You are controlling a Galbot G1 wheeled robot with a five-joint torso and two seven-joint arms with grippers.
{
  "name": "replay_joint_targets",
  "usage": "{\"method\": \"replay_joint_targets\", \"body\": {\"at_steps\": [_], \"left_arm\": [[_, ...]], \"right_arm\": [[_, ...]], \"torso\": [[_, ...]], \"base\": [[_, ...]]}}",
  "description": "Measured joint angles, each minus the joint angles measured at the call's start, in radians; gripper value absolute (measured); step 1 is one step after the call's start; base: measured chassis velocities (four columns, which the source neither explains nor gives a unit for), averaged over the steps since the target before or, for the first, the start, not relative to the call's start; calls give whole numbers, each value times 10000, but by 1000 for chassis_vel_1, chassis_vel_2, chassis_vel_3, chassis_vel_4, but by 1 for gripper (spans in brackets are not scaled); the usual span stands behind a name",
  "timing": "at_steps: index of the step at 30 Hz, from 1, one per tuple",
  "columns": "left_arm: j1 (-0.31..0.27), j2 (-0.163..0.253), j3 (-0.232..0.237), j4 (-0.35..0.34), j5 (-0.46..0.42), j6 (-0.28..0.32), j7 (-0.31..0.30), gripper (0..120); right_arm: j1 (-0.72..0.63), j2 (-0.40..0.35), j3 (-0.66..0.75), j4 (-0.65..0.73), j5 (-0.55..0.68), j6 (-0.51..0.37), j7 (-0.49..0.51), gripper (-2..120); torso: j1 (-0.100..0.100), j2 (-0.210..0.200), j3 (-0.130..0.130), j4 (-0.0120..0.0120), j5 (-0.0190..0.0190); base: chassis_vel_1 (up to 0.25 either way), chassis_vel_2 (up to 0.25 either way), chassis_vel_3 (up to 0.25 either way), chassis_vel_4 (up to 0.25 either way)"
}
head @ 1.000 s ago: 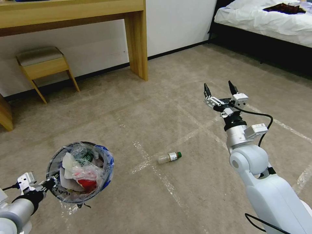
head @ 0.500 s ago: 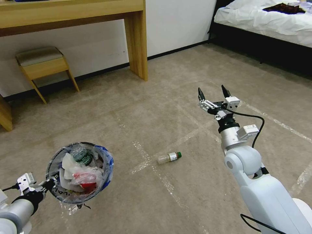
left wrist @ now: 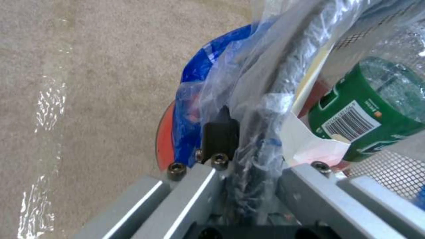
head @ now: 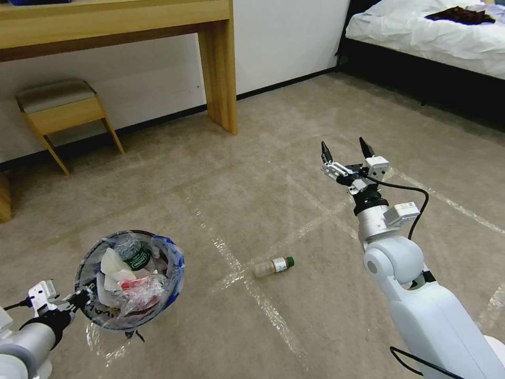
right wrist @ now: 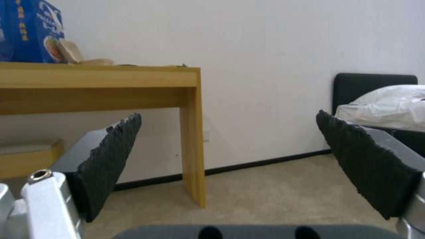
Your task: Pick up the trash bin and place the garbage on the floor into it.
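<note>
Since half a second ago our head camera has shifted: the stool (head: 60, 113) and the wooden desk (head: 218, 63) sit further left and the bottle (head: 272, 266) lower in the head view, while our 2 arms hold the same places in it. We hold the trash bin (head: 92, 310) off the carpet (head: 210, 184) at the lower left of the head view, our left gripper (head: 79, 301) clamped on its near rim; in the left wrist view the fingers (left wrist: 220, 132) pinch the rim and the crinkled clear liner (left wrist: 265, 76) with its blue print. Inside lie a green-labelled bottle (left wrist: 367, 113), white paper (head: 111, 262) and a red wrapper (head: 138, 286). The 1 piece of garbage we see on the floor, a clear bottle with a green cap and label, lies on its side on a strip of clear tape (head: 263, 300) near the middle of the carpet, between the bin and our right arm. Our right gripper (head: 345, 149) hangs in the air beyond the bottle, well apart from it, fingers (right wrist: 113, 156) spread wide and holding nothing. A bed (head: 436, 37) stands in the far right corner.
</note>
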Motion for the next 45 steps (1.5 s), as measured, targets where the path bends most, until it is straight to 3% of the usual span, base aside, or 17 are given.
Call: {"method": "replay_joint_targets", "body": {"at_steps": [45], "left_arm": [[40, 28, -56, -19, -19, -1, 9, 0]], "right_arm": [[-28, 38, -134, -103, -93, 39, -21, 100]], "torso": [[-2, 0, -1, 1, 0]], "base": [[-49, 52, 56, -52]]}}
